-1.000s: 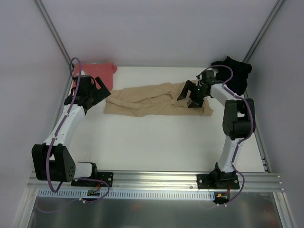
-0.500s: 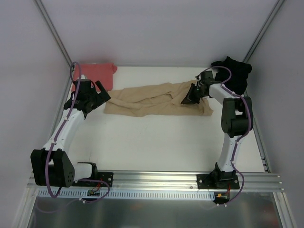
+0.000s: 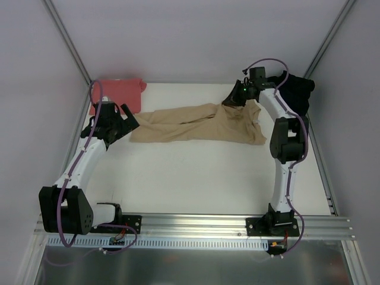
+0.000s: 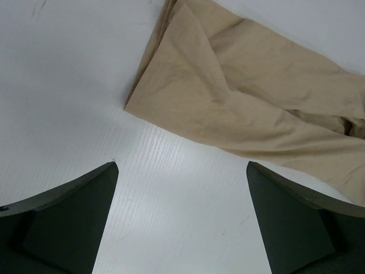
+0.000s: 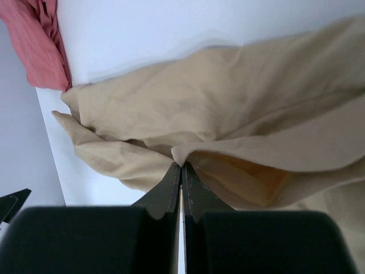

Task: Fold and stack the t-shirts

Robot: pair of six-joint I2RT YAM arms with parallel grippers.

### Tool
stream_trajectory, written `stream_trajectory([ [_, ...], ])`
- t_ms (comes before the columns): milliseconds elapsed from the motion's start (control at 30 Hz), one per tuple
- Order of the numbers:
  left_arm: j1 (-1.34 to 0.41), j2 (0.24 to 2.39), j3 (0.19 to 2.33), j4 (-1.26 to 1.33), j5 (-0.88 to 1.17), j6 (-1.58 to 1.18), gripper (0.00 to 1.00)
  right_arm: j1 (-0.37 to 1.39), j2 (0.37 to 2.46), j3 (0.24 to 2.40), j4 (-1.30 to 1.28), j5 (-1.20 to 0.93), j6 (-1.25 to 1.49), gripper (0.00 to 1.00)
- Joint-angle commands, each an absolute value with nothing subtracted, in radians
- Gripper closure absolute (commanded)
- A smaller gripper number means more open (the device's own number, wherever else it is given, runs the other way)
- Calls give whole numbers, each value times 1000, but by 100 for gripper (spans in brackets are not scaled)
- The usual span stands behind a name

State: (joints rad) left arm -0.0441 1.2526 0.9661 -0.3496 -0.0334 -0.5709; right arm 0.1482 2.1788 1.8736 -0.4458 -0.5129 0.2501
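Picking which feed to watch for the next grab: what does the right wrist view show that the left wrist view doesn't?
Only right wrist: the right gripper pinched shut on a fold of the tan trousers, and the salmon-red shirt in the top left corner. Only left wrist: the left gripper open wide, holding nothing, over bare table just short of the trousers' end. Both: the tan trousers lying rumpled on the white table.
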Motion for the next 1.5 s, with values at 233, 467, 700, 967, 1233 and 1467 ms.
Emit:
stream_trajectory([
  [233,-40,1224,954,-337,-6,-543,1,158,2347,2016,-422,-563,278,1],
  [467,-40,1218,927,-327,-2,-549,1,155,2156,1841,-318,-496,201,1],
  [700,-41,1223,885,-272,63,-552,1,149,1893,1752,-394,-313,51,1],
  [967,-55,1187,864,-253,100,-561,1,146,1789,1783,-528,-264,-3,0],
  [1233,-55,1163,880,-290,97,-540,1,147,1851,1620,-491,-328,74,1],
  [1467,-55,1170,882,-293,94,-537,1,146,1959,1597,-459,-383,110,1],
])
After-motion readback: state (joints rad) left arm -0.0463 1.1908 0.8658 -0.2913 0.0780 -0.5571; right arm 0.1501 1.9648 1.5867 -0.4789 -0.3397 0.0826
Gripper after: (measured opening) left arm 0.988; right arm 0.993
